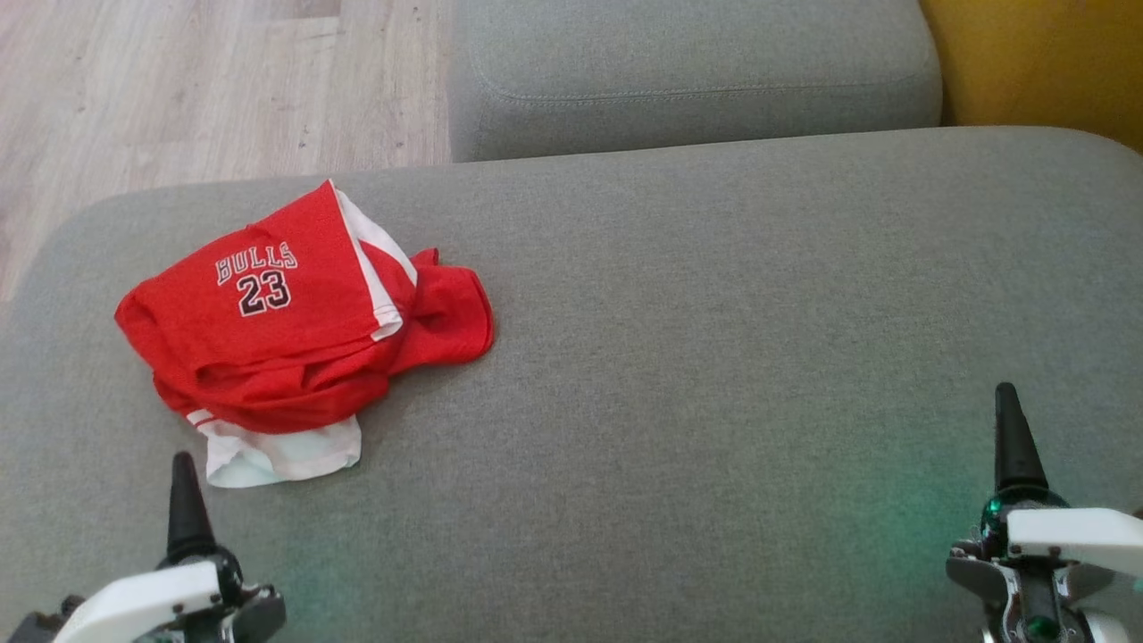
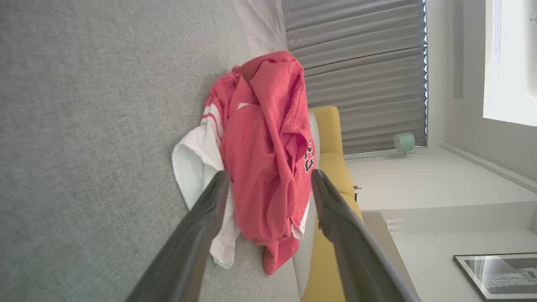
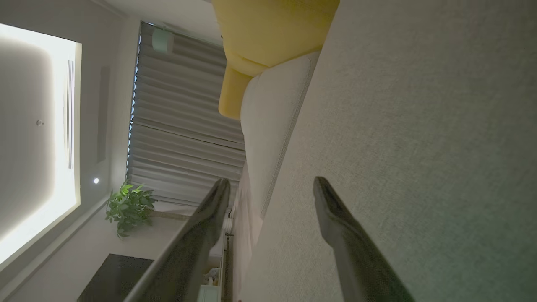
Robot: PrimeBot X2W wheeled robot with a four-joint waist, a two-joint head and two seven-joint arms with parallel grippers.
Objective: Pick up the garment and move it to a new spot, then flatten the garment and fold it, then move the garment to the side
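Observation:
A red and white jersey marked "BULLS 23" lies crumpled on the left part of the grey cushion, a white part sticking out at its near edge. My left gripper hovers just short of that near edge, open, with nothing in it. In the left wrist view the jersey lies ahead beyond the open left gripper. My right gripper is far to the right over bare cushion, open and empty; the right wrist view shows the right gripper with its fingers spread beside the grey fabric.
A second grey cushion sits behind the main one, with a yellow seat at the far right. Wooden floor lies beyond the cushion's left and back edge. Wide bare fabric stretches right of the jersey.

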